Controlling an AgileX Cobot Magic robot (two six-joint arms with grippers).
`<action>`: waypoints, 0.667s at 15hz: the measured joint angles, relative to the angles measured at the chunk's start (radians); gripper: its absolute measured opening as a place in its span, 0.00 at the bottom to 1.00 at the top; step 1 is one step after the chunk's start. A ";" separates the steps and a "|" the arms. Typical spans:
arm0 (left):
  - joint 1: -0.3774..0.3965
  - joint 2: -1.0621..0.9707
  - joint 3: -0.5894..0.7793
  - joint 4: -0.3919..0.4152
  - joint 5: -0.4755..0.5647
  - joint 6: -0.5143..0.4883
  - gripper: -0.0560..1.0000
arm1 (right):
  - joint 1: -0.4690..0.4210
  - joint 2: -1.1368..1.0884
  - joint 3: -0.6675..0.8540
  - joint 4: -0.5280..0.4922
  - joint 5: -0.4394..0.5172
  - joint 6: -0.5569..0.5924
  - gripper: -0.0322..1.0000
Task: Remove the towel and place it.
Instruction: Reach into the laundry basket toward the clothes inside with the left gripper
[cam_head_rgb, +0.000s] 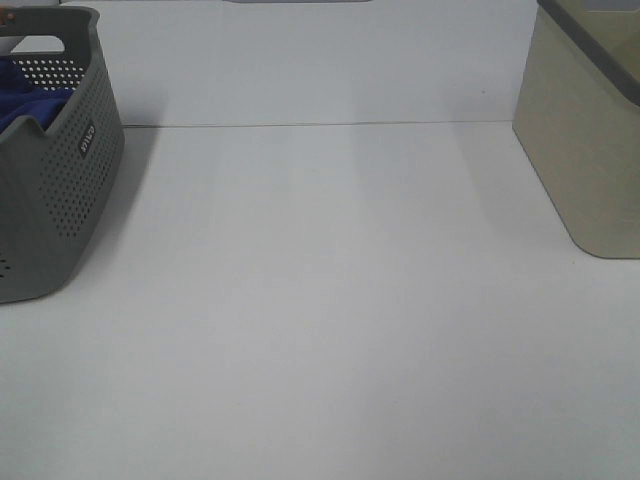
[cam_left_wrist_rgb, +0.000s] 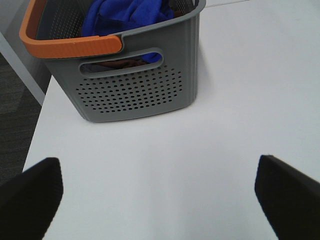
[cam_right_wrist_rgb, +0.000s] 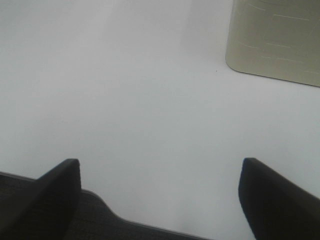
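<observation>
Your left gripper (cam_left_wrist_rgb: 159, 192) hangs wide open and empty above the white table (cam_left_wrist_rgb: 235, 75), facing the grey basket (cam_left_wrist_rgb: 135, 95). Your right gripper (cam_right_wrist_rgb: 160, 195) gapes too. The towel (cam_left_wrist_rgb: 127, 17) lies bunched inside the basket. Removal looks unstarted: reach over the rim and pinch a fold.

We see a grey basket (cam_head_rgb: 70, 190) patterned all over with rows of small round holes, and the band (cam_left_wrist_rgb: 70, 46) along one end of its top is orange. The towel (cam_left_wrist_rgb: 125, 15) is deep royal blue. The table (cam_head_rgb: 330, 300) is plain white, the bin (cam_head_rgb: 580, 150) pale olive-beige with a grey top edge. We find the left gripper (cam_left_wrist_rgb: 159, 200) and the right gripper (cam_right_wrist_rgb: 160, 195) black
</observation>
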 joint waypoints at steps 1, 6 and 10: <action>0.000 0.000 0.000 0.000 0.000 0.000 0.99 | 0.000 0.000 0.000 0.000 0.000 0.000 0.84; 0.000 0.000 0.000 0.000 0.000 0.000 0.99 | 0.000 0.000 0.000 0.000 0.000 0.000 0.84; 0.000 0.000 0.000 0.000 0.000 0.000 0.99 | 0.000 0.000 0.000 0.000 0.000 0.000 0.84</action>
